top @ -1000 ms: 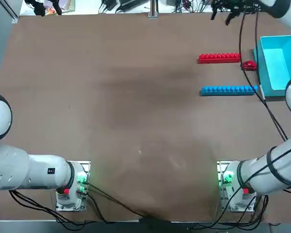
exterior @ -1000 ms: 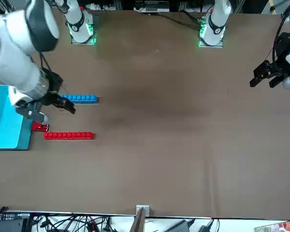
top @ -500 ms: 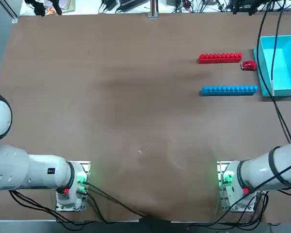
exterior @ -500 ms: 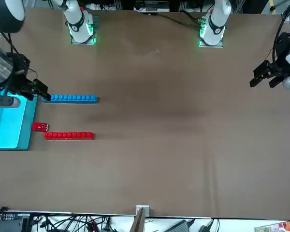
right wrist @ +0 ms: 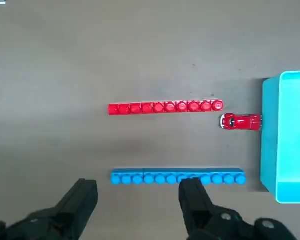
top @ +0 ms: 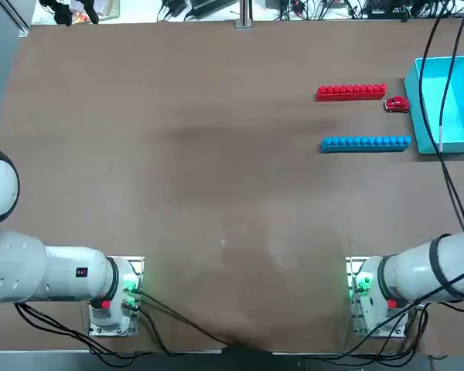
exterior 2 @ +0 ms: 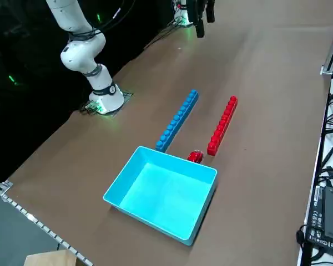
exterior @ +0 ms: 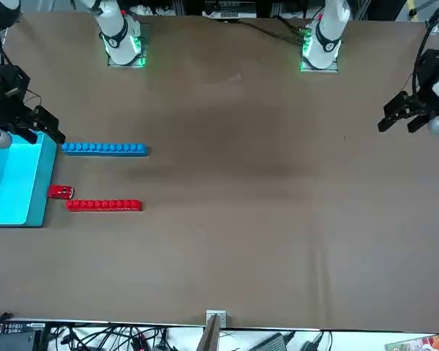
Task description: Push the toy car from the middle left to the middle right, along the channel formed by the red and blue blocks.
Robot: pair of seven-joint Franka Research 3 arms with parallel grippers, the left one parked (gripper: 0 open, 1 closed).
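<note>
The toy car (right wrist: 241,122) was positioned at the right end of the channel (right wrist: 165,142), just past the end of the red row (right wrist: 165,107) and close against the wall of the light blue bin (right wrist: 271,135). The right gripper (right wrist: 139,185) was held open and empty above the table, its fingers spread on the blue row's (right wrist: 178,176) side, well apart from the car.

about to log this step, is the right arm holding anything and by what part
Nothing is held: the right end effector is open above the table, its fingers apart.
</note>
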